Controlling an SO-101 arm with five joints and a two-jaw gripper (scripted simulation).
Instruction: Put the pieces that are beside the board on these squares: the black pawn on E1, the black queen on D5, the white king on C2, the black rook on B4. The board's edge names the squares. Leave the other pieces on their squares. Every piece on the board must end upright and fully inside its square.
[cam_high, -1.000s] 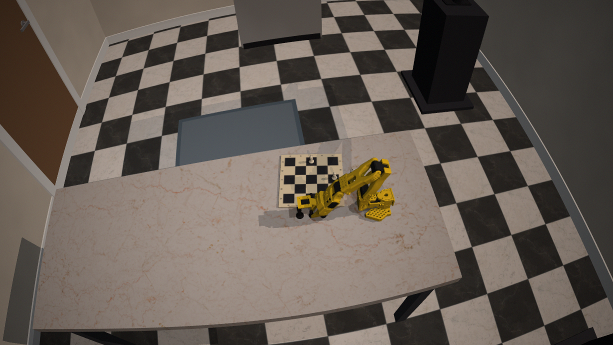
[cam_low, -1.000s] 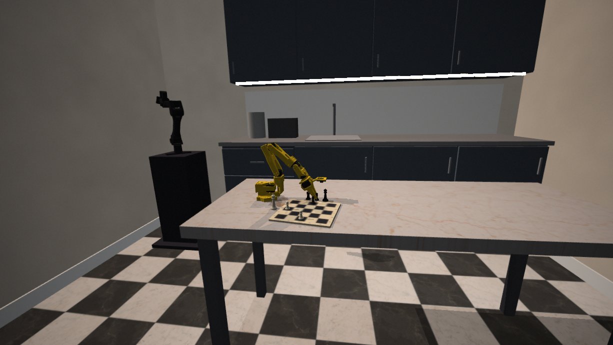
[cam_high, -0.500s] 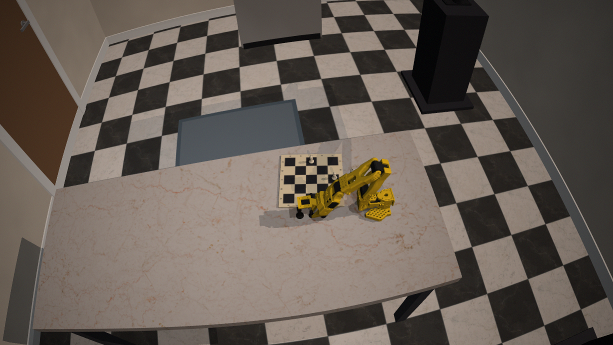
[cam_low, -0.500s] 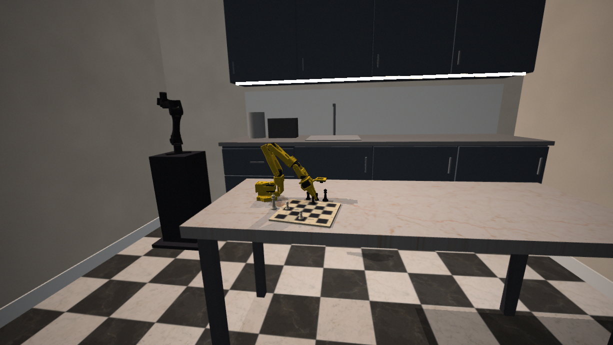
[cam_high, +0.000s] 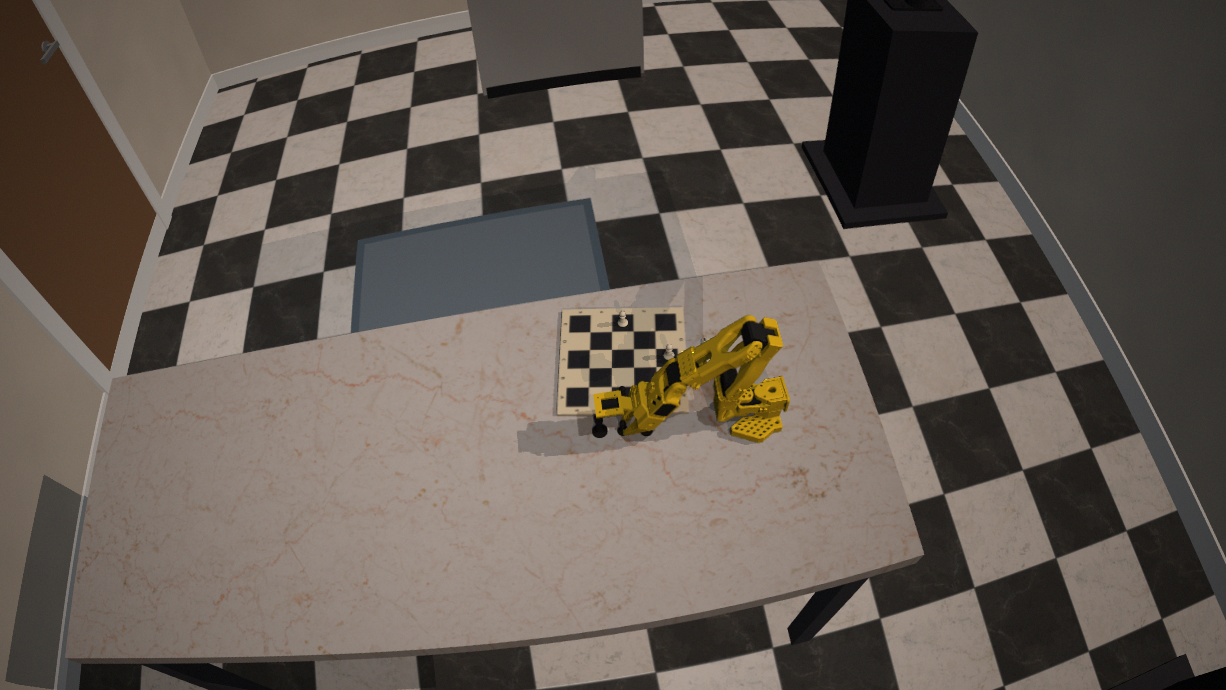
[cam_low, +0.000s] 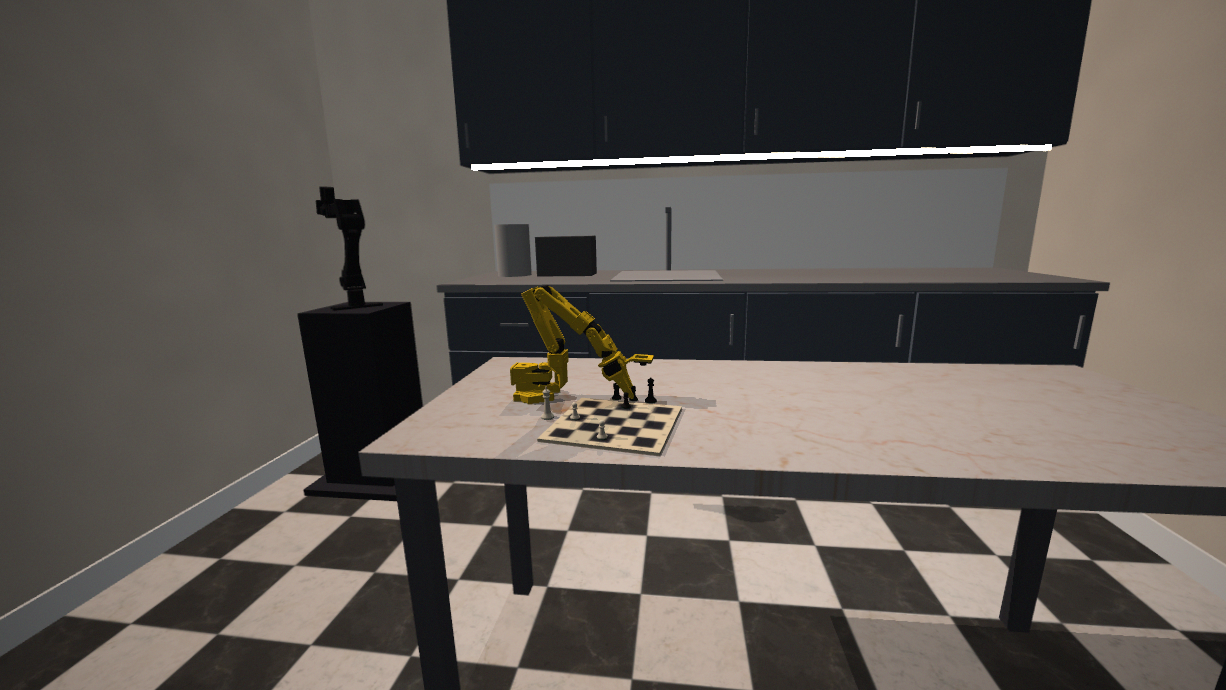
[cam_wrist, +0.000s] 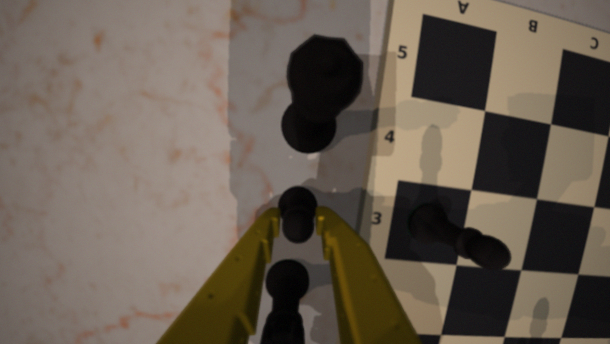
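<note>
From above, the yellow arm reaches down to the tabletop (cam_high: 343, 480) off the board (cam_high: 573, 370), its end effector (cam_high: 624, 426) among dark pieces. From the side, a tall black piece (cam_low: 651, 390) stands just beyond it. At the wrist, the end effector (cam_wrist: 298, 220) is nearly closed with a small black piece (cam_wrist: 298, 214) between its fingers; whether they touch it I cannot tell. Another black piece (cam_wrist: 320, 95) stands ahead.

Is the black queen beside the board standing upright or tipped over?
Upright: in the exterior view the black queen stands tall on its base beside the board.
</note>
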